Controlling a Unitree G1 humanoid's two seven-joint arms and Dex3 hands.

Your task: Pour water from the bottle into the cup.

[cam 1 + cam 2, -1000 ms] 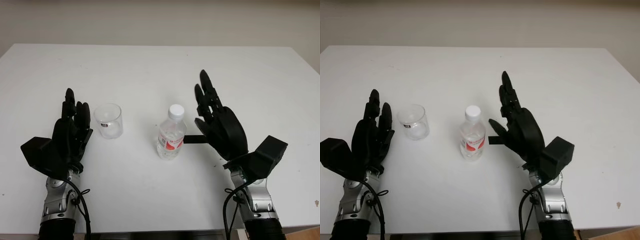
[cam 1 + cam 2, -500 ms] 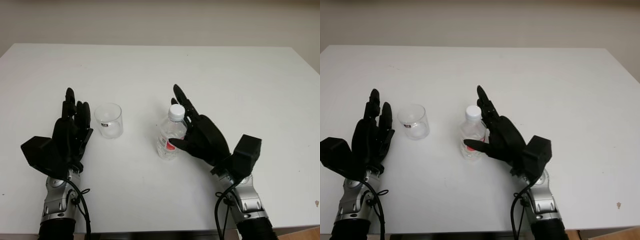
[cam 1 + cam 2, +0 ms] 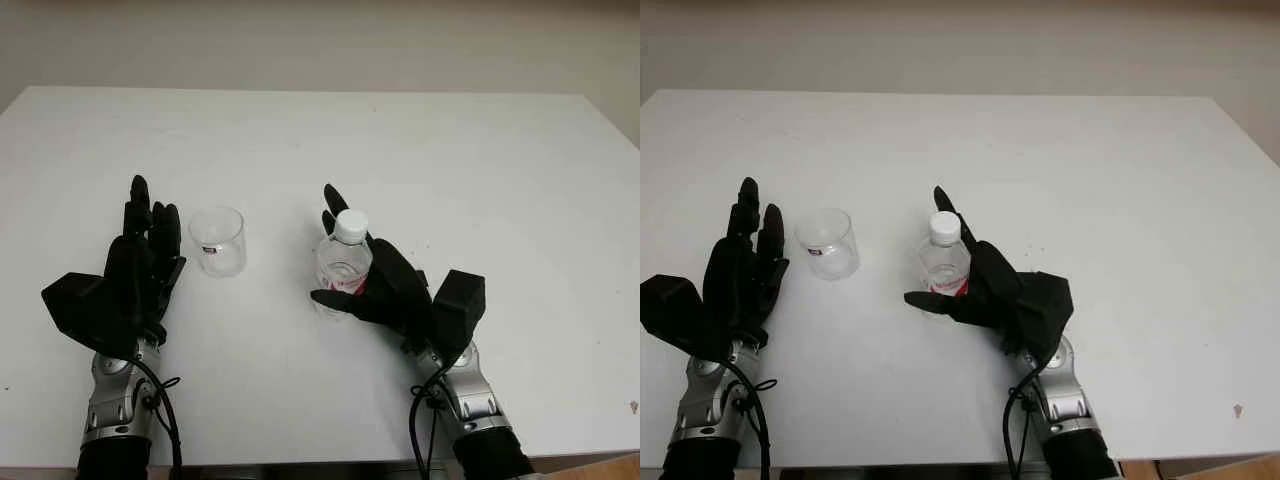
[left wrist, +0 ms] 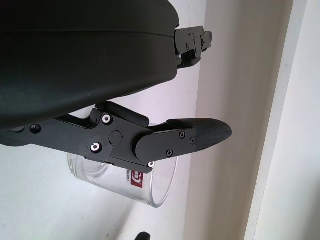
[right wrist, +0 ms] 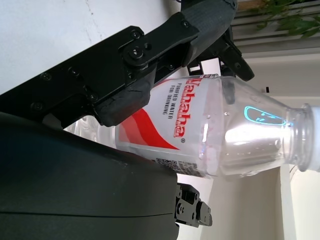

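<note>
Clear, glossy plastic on the water bottle (image 5: 220,135), catching bright highlights, with a smooth printed red-and-white label (image 5: 160,132) wrapped round it and an opaque white plastic cap (image 3: 350,225) on top. The right hand (image 3: 375,285) closing on it is matt black plastic, its finger links fastened with small shiny metal screws. The left hand (image 3: 140,265) has the same matt black shell, above a bare brushed-metal wrist (image 3: 115,400). The cup (image 3: 217,241) is clear and smooth, glossy at the rim. The table (image 3: 480,170) is plain matt white.
</note>
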